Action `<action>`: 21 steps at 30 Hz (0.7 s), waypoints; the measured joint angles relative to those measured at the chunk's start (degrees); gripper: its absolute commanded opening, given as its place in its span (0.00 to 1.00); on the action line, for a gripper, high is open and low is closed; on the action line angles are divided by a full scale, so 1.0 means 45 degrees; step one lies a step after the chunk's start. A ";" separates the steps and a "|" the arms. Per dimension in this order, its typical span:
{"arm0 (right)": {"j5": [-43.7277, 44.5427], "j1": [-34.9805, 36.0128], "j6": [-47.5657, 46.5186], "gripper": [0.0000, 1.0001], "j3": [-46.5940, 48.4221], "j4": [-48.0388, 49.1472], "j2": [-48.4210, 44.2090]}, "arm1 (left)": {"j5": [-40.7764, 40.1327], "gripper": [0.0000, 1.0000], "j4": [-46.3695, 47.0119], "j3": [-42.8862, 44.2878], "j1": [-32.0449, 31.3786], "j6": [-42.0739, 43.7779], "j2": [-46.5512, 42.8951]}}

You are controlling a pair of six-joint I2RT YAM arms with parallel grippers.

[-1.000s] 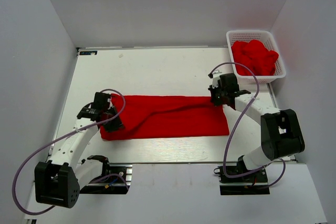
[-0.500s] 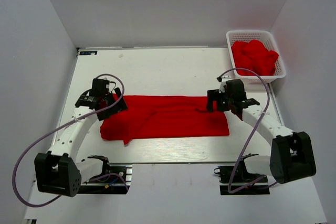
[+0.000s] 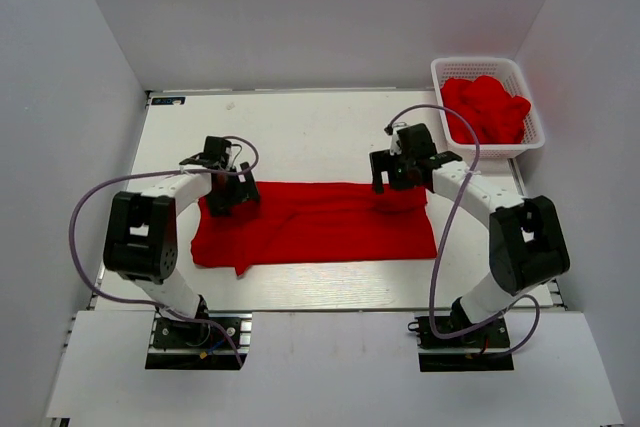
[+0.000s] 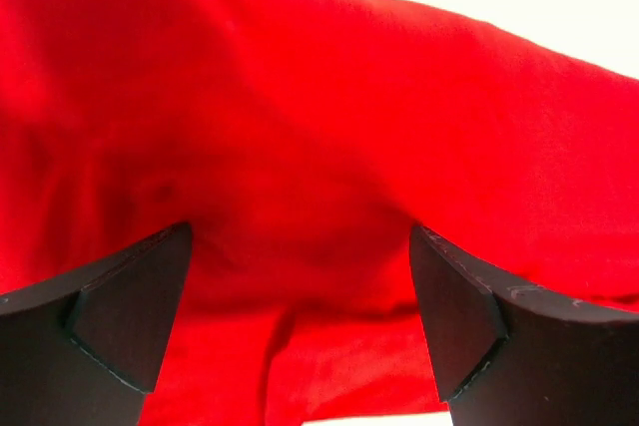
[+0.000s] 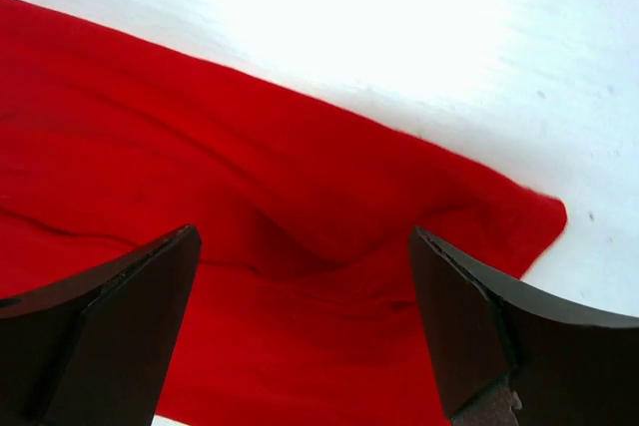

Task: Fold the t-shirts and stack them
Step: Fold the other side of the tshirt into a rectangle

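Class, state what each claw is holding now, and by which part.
Nothing is held: the left claw and right claw both stand open over the far edge of the t-shirt.

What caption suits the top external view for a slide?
Both open, left gripper and right gripper at the far edge of a red t-shirt on the table; more shirts in a white basket.
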 measured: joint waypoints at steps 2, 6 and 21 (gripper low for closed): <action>0.0763 0.0253 0.0034 0.90 0.0180 -0.0471 0.0306 | 0.0175 1.00 0.0248 0.0175 0.0015 0.0073 0.0719; 0.2113 0.0695 0.0146 0.90 0.0559 -0.1243 0.1098 | 0.0398 1.00 0.0554 0.0452 0.0019 0.0068 0.0957; 0.6581 0.1365 0.2851 0.90 0.0588 -0.3269 0.2278 | -0.0631 1.00 0.0413 0.0500 0.0000 -0.0321 0.1020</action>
